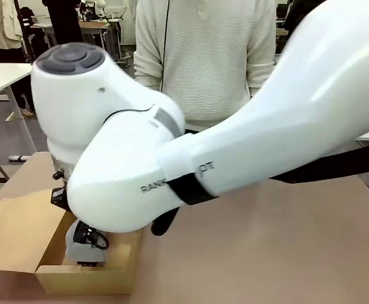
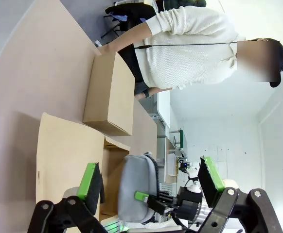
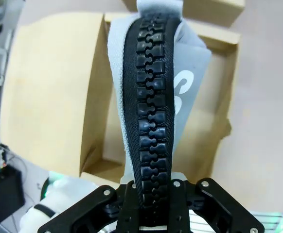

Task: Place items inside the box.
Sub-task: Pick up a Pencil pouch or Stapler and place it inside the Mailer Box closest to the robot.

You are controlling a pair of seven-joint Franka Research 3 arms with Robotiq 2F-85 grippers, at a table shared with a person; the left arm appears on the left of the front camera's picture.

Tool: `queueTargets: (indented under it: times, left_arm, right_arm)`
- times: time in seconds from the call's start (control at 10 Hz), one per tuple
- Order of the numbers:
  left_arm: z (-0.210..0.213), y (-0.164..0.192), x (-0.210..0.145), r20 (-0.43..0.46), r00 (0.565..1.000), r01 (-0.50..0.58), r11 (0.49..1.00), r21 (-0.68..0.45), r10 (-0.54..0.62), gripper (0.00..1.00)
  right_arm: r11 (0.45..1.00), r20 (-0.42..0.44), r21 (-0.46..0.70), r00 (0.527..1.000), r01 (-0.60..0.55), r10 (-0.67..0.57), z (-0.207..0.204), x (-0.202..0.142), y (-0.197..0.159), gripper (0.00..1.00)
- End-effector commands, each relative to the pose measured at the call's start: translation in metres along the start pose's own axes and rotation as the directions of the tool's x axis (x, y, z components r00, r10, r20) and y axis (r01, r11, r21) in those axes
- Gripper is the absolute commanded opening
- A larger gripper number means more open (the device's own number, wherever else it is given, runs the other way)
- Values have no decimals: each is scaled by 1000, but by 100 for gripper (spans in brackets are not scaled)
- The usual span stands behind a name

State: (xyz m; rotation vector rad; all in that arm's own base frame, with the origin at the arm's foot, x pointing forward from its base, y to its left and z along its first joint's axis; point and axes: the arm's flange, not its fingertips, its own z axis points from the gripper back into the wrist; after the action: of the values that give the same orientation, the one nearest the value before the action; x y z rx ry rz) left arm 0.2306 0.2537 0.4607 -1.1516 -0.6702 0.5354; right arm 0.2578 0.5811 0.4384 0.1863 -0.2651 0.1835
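Right claw (image 3: 152, 190) clamps the grey pouch (image 3: 192, 82) over the box (image 1: 89, 280) at the bench (image 1: 267, 247) near-left corner; I'd lower it flat inside before releasing; left claw (image 2: 150, 177) gapes empty

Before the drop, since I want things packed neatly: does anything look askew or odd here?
Nothing looks spilled or damaged. One thing stands out: the grey pouch hangs edge-down from the right hand, pinched across its body over the open box rather than lying flat. It may land crumpled or on its edge.
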Motion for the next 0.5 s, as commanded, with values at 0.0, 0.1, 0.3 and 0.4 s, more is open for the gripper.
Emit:
queueTargets:
  times: [0.0, 0.1, 0.3, 0.4]
  left_arm:
    - [-1, 0, -2, 8, 1000, 15, 1000, -25, -15, 100]
    - [-1, 0, -2, 8, 1000, 15, 1000, -25, -15, 100]
    - [-1, 0, -2, 8, 1000, 15, 1000, -25, -15, 100]
    - [-1, 0, -2, 8, 1000, 15, 1000, -25, -15, 100]
  right_arm:
    - [999, 24, -14, 998, 52, -51, -19, 17, 30, 7]
    - [998, 27, -28, 998, 54, -53, -30, 21, 35, 7]
    - [997, -10, -53, 998, 64, -64, -48, 24, 36, 7]
    - [996, -52, -56, 996, 70, -73, -59, 27, 33, 7]
